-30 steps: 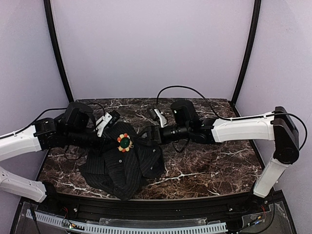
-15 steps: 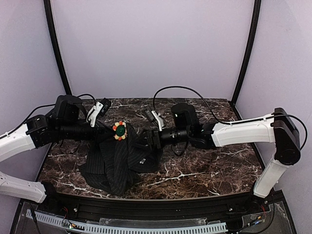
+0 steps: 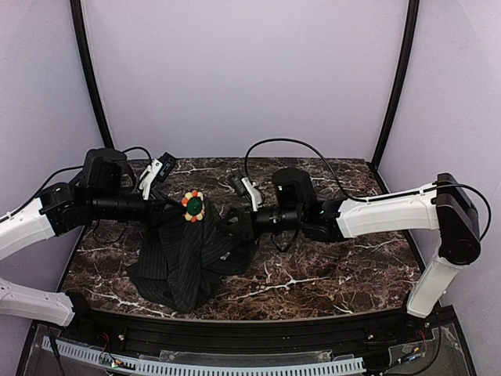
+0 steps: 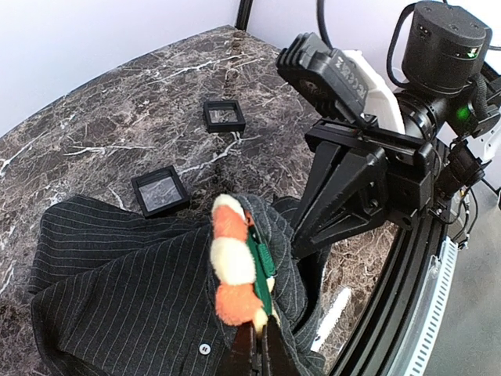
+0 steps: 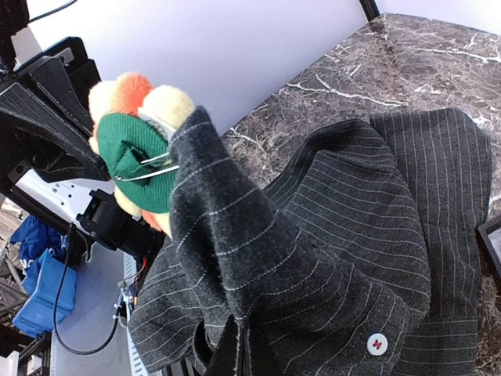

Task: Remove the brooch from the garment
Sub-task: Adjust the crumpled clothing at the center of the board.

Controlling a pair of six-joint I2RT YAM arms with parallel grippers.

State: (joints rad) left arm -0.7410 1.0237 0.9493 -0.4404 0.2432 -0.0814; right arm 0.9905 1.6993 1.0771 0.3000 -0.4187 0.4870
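Observation:
The brooch is lifted above the table, still pinned to a raised peak of the black pinstriped garment. My left gripper is shut on the brooch's lower edge, where orange and cream petals show edge-on. In the top view the left gripper sits just left of the brooch. My right gripper is shut on a fold of garment right below the brooch's green back, whose metal pin shows. From above, the right gripper is just right of the brooch.
Two small black square boxes lie on the marble table beyond the garment. A white button sits on the cloth near my right fingers. The black front rail runs along the near edge.
The right gripper has closed on the garment below the brooch. The left gripper has drawn the brooch up and leftward, pulling the cloth into a peak.

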